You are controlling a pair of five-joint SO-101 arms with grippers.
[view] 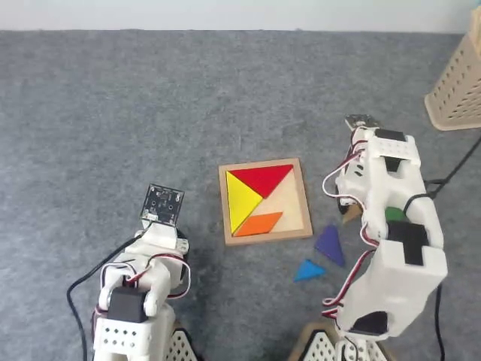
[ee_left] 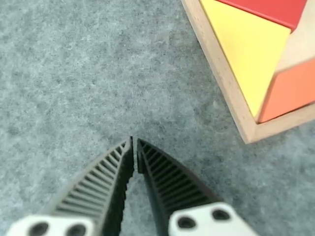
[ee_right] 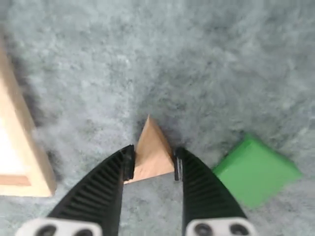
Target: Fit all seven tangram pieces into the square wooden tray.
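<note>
The square wooden tray (view: 307, 197) lies mid-table with a red triangle (view: 263, 179), a yellow triangle (view: 242, 199) and an orange piece (view: 259, 222) in it. On the carpet to its right lie a purple triangle (view: 329, 244) and a blue triangle (view: 308, 270). My right gripper (ee_right: 152, 160) is shut on a plain wooden triangle (ee_right: 151, 147) resting on the carpet, with a green piece (ee_right: 256, 169) close beside it. My left gripper (ee_left: 134, 142) is shut and holds nothing, low over the carpet just off the tray's rim (ee_left: 221, 78).
A beige perforated basket (view: 458, 83) stands at the far right. The right arm (view: 391, 241) covers the carpet right of the tray, and the left arm (view: 143, 286) sits at the near left. Grey carpet stretches behind and to the left.
</note>
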